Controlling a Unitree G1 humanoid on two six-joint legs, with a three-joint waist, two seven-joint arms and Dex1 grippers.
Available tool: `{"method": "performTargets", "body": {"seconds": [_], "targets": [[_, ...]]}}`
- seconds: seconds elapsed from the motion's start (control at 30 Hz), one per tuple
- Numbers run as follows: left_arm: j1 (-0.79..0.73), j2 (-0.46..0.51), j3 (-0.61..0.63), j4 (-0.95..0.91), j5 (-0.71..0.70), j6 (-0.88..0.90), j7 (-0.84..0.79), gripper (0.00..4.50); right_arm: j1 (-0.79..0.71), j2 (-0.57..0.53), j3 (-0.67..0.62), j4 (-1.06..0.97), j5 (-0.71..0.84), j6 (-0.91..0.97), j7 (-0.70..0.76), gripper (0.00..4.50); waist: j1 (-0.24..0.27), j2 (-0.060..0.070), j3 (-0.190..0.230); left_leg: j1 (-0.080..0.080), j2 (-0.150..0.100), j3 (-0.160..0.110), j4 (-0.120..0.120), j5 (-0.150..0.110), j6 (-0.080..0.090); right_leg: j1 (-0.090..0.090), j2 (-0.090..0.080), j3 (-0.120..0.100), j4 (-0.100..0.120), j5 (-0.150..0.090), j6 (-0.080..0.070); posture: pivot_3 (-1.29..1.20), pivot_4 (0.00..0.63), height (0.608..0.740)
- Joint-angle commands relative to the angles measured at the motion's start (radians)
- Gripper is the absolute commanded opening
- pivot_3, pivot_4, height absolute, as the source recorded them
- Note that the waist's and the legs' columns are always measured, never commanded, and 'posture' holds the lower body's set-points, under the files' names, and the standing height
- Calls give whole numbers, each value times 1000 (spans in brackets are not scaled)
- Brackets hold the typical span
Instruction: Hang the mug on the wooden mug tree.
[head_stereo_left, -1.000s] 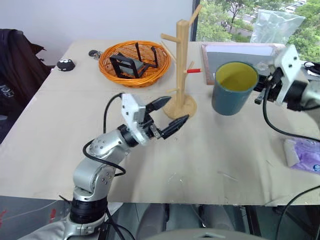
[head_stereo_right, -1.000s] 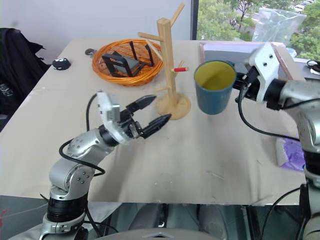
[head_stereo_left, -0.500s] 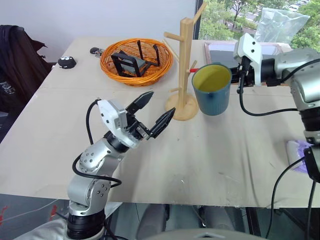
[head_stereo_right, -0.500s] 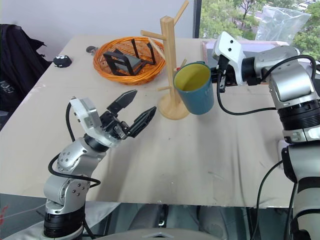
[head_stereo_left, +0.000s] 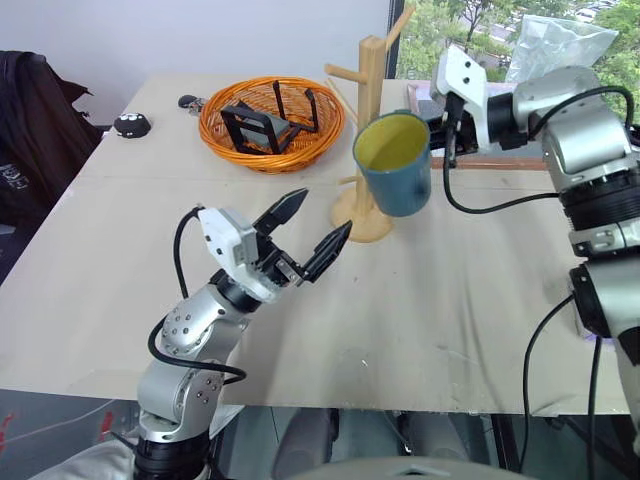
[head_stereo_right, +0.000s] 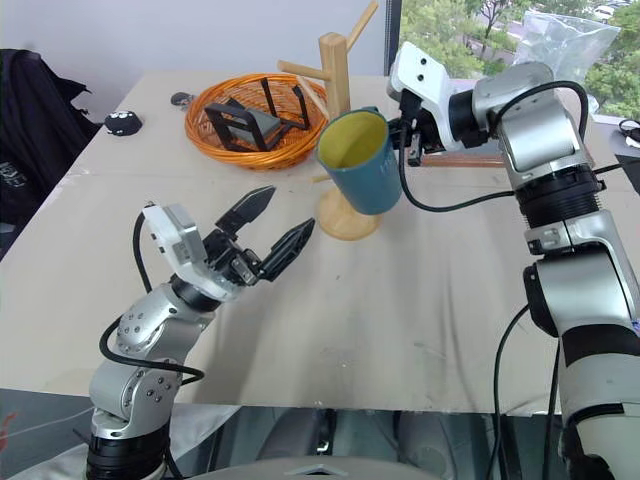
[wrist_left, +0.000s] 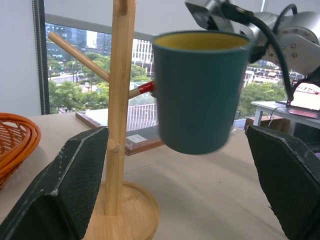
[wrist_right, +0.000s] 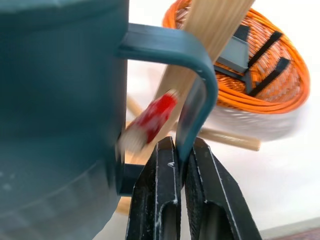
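Teal mug (head_stereo_left: 392, 163) hangs in the air, its handle pinched between the right gripper (wrist_right: 181, 165)'s nearly shut fingers so the loop meets the red-tipped peg (wrist_right: 150, 120) of the mug tree (head_stereo_left: 367, 150). At seven o'clock, the left gripper (head_stereo_left: 312, 225) gapes empty over the beige table (head_stereo_left: 450, 300); orange basket (head_stereo_left: 270, 125) at eleven, windows beyond.

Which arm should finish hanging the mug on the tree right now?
Right. Its tool is pinched on the handle of the mug, with the red-tipped peg of the wooden mug tree already showing through the handle loop. The left tool hangs open and empty, lower down.
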Motion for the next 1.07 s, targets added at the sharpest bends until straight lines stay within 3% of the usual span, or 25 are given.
{"method": "performTargets", "body": {"seconds": [0.03, 0.17, 0.2, 0.23, 0.4, 0.5, 0.63, 0.67, 0.77, 0.83, 0.9, 1.07], "targets": [[-8, 6, 1, -20, -3, -22, 0, 4500, -33, -7, -25, 1, -11, 6, 2, 1634, 0, 0, 0, 0, 0, 0, 0, 0, 0, 0, 0, 0, 0, 0, 0, 0, 150, 737], [-13, 8, -1, -14, -7, -20, -4, 4500, -37, -19, -49, 17, -10, 15, -6, 3346, -1, 0, 0, 0, 0, 1, 0, 0, 0, 0, 0, 0, 0, 0, 0, 0, 150, 737], [-13, 10, -1, -14, -7, -15, -2, 4500, -37, -26, -58, 18, -8, 16, -6, 4159, -1, 0, 0, 0, 0, 1, 0, 0, 0, 0, 0, 0, 0, 0, 0, 0, 150, 737], [-12, 12, -2, -14, -7, -8, 1, 4500, -35, -33, -68, 16, -4, 22, -6, 4387, -1, 0, 0, 0, 0, 0, 0, 0, 0, 0, 0, 0, 0, 0, 0, 0, 150, 737], [4, 44, -16, -8, 18, 53, 28, 4500, 59, -132, -149, -86, 78, 104, 61, 4455, 5, -1, 0, 0, 0, 0, 0, 0, 0, 0, 0, 0, 0, 0, 0, 0, 150, 737], [23, 98, -39, -5, 72, 116, 51, 4500, 246, -232, -238, -245, 170, 145, 116, 4455, 18, -2, -1, -1, 0, -3, -1, 0, 0, 1, -1, -2, -1, 0, 0, 0, 150, 737], [70, 171, -70, 10, 146, 167, 55, 4500, 618, -274, -467, -498, 342, 226, 71, 4455, 3, 1, 1, -2, -1, 3, 0, -1, 2, -1, -3, 1, 0, 0, 1, 0, 150, 737], [92, 181, -74, 8, 139, 178, 42, 4500, 717, -262, -516, -578, 390, 273, 48, 4455, 7, -2, -1, -1, 0, 2, 0, -1, 2, 0, -1, 1, 0, 0, 0, 0, 150, 737], [174, 189, -82, 43, 151, 168, 32, 4500, 1083, -43, -621, -810, 400, 210, -199, 4455, 8, -7, -8, 0, 3, -4, -5, -1, 2, 1, 1, -2, 1, 0, -1, 0, 150, 737], [223, 206, -89, 47, 165, 153, 7, 4500, 1245, 82, -635, -894, 378, 137, -307, 4455, 0, 0, -4, 1, 3, -3, -4, -1, 2, 0, 1, -1, 1, -1, -1, 0, 150, 737], [268, 231, -99, 39, 183, 148, -16, 4500, 1377, 171, -616, -923, 299, 27, -396, 4455, -3, 2, -4, 2, 1, 2, -2, -2, 3, -1, -1, 4, 3, 0, 0, 0, 150, 737], [321, 248, -76, 25, 187, 121, -45, 4500, 1572, 238, -561, -925, 223, -145, -456, 4455, 0, 0, -4, 19, 1, 1, -1, -4, 6, 17, 0, 4, -1, 0, 2, 0, 150, 737]]}}
